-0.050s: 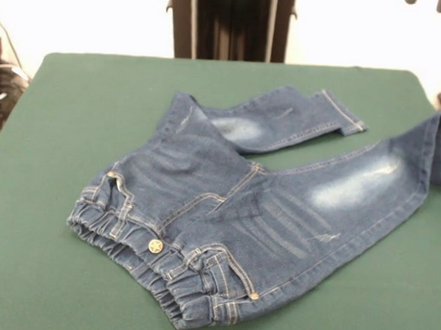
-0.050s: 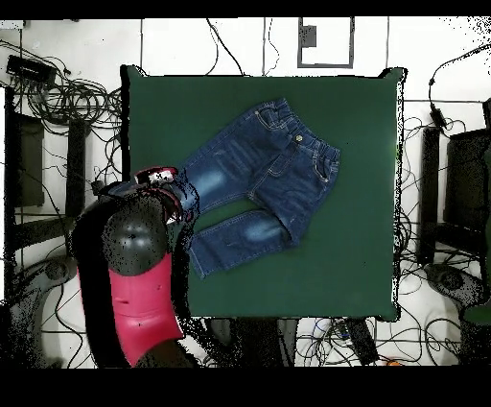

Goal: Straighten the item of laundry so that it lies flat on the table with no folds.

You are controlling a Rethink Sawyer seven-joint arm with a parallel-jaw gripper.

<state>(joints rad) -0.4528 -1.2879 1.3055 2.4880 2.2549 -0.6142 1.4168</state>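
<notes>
jeans [image 2: 259,178] leg hem beside end effector [image 2: 177,197]

i see even, soft light on the table [image 1: 75,113] with hardly any shadow; the backdrop behind is blown out white, and the front view looks slightly soft.

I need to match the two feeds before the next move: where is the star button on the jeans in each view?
Front view: star button low, left of centre, on the waistband nearest the camera.
Overhead view: a pale dot upper right of centre, near the waistband.
Shared landmark: the gathered waistband.
</notes>
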